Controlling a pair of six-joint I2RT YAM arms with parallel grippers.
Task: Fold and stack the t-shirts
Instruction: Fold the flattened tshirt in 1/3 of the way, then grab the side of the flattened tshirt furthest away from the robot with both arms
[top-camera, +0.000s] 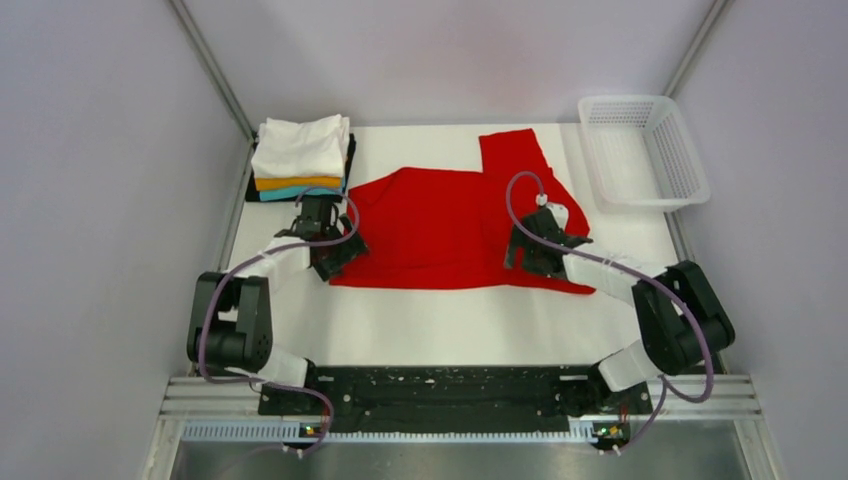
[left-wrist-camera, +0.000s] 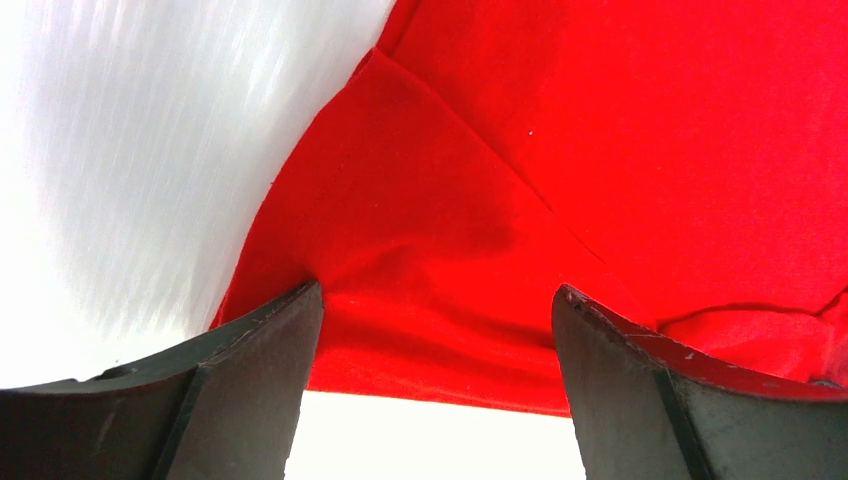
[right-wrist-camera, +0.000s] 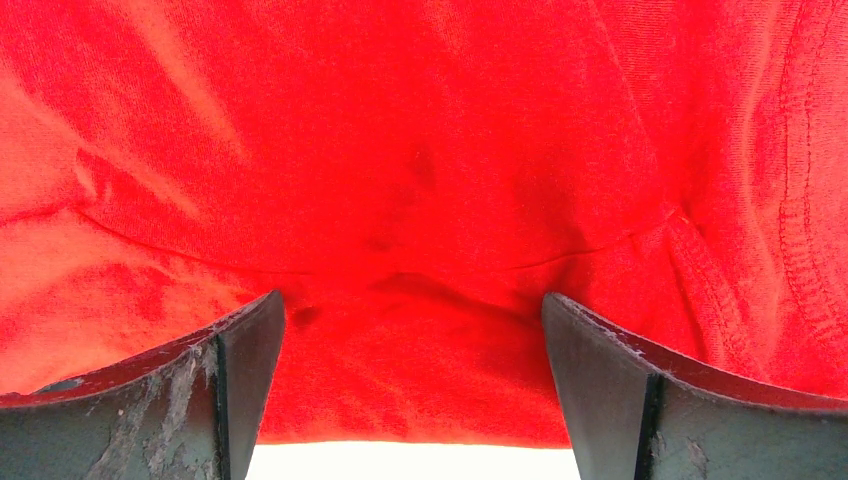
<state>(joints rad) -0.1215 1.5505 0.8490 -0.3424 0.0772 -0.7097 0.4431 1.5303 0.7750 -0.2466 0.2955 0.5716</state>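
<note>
The red t-shirt (top-camera: 440, 225) lies spread on the white table, one sleeve pointing to the far side. My left gripper (top-camera: 333, 243) is open, low over the shirt's near left edge; the red cloth (left-wrist-camera: 440, 250) lies between its fingers (left-wrist-camera: 260, 380). My right gripper (top-camera: 532, 248) is open, low over the shirt's near right part; the red cloth (right-wrist-camera: 420, 200) fills its view between its fingers (right-wrist-camera: 240, 370). A stack of folded t-shirts (top-camera: 300, 158), white on top, then orange, teal and black, sits at the far left corner.
A white plastic mesh basket (top-camera: 643, 150) stands at the far right. The table (top-camera: 440, 325) has bare white surface between the shirt and the arm bases. Grey walls close in both sides.
</note>
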